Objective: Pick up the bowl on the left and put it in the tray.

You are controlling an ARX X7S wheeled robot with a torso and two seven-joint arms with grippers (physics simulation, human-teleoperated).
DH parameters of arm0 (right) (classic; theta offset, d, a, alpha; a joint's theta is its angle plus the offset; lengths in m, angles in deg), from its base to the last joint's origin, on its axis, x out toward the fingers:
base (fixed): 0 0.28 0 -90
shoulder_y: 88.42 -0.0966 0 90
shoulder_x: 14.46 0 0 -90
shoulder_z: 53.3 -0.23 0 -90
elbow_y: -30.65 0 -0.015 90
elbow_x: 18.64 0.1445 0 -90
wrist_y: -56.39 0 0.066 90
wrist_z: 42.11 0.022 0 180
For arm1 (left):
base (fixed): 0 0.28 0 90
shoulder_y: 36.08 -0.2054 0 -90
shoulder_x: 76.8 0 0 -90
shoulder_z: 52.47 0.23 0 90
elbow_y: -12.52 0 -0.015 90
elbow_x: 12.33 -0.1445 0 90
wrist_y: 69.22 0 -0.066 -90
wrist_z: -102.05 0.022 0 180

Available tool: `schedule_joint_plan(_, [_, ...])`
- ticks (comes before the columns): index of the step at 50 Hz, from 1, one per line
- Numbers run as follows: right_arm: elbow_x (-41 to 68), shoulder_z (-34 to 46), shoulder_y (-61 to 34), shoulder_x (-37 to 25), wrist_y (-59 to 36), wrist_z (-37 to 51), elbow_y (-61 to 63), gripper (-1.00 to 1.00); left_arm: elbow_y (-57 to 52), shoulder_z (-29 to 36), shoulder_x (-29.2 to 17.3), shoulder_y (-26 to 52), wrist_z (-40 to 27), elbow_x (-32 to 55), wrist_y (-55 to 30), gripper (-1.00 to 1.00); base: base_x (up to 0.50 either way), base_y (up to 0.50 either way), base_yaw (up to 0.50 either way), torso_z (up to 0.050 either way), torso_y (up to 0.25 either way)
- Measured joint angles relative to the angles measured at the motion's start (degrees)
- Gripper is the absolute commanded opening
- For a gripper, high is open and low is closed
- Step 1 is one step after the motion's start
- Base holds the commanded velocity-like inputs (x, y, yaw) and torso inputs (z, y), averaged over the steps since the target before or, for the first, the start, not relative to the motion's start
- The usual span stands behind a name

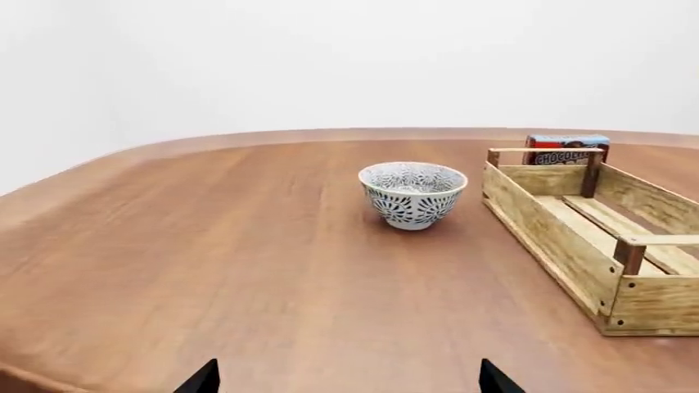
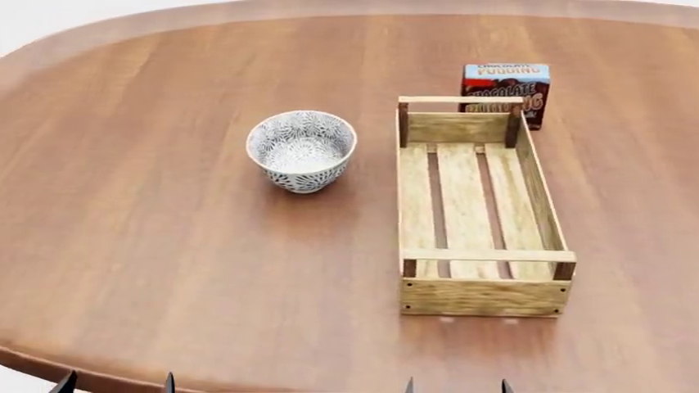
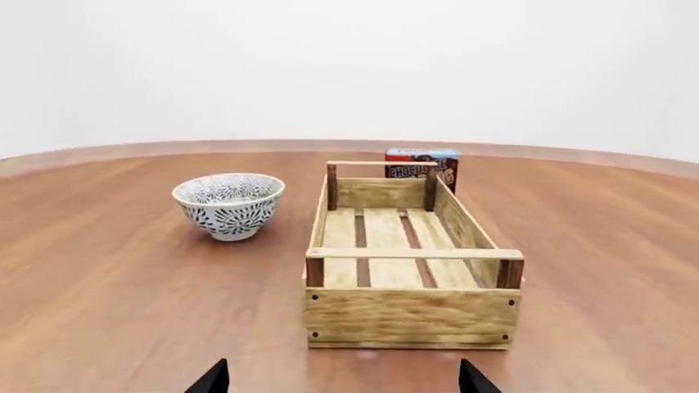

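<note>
Looking down from my head camera, I see the bowl (image 2: 301,151) sitting upright on the brown wooden table (image 2: 164,246), just beside the tray (image 2: 476,206) on its left long side and level with its far half, with a narrow strip of tabletop between them. The tray lies lengthwise away from me, its slatted floor bare, and a chocolate pudding box (image 2: 505,92) stands against its far right corner. At the near table edge only dark tips show: my left gripper (image 2: 116,383) well to the near left of the tray, my right gripper (image 2: 456,385) just in front of its near end. Both pairs of tips stand spread with nothing between them, so both claws are released. From my left wrist, the bowl (image 1: 413,194) stands ahead on the table (image 1: 218,270), close to the tray (image 1: 590,237) near its far end rail, with the pudding box (image 1: 565,149) peeking over that rail; my left gripper (image 1: 347,381) shows two parted tips, holding nothing. From my right wrist, the tray (image 3: 410,262) faces me end-on, the bowl (image 3: 229,205) beside its far half, the pudding box (image 3: 421,168) behind it; my right gripper (image 3: 343,378) is likewise spread and empty.
</note>
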Motion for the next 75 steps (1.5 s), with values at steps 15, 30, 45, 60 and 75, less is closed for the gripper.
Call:
schedule_joint_plan(15, [0.8, 0.9, -0.1, -0.8, 0.2, 1.1, 0.1, 1.00, 0.0, 1.0, -0.8, 0.1, -1.0, 0.8, 0.1, 1.00, 0.00, 0.50, 0.00, 0.000, 0.000])
schedule_joint_plan(30, [0.7, 1.9, -0.2, -1.5, -0.1, 2.3, 0.9, 1.00, -0.6, 1.8, -1.6, 0.3, -1.8, 1.5, -0.4, 1.00, 0.00, 0.09, 0.00, 0.000, 0.000])
schedule_joint_plan(45, [1.7, 2.4, 0.0, -2.1, 1.3, 2.8, 0.6, 1.00, -0.1, 2.5, -2.1, 0.3, -2.4, 2.1, 0.1, 1.00, 0.38, 0.00, 0.00, 0.000, 0.000])
schedule_joint_plan(60, [2.3, 2.9, 0.0, -2.6, 2.0, 3.4, 0.4, 1.00, 0.2, 3.1, -2.6, 0.5, -3.0, 2.8, 0.4, 1.00, 0.50, 0.00, 0.00, 0.000, 0.000])
schedule_joint_plan(75, [2.9, 3.4, -0.1, -3.1, 2.1, 4.0, 0.3, 1.00, 0.2, 3.7, -3.1, 0.5, -3.6, 3.2, 0.5, 1.00, 0.50, 0.00, 0.00, 0.000, 0.000])
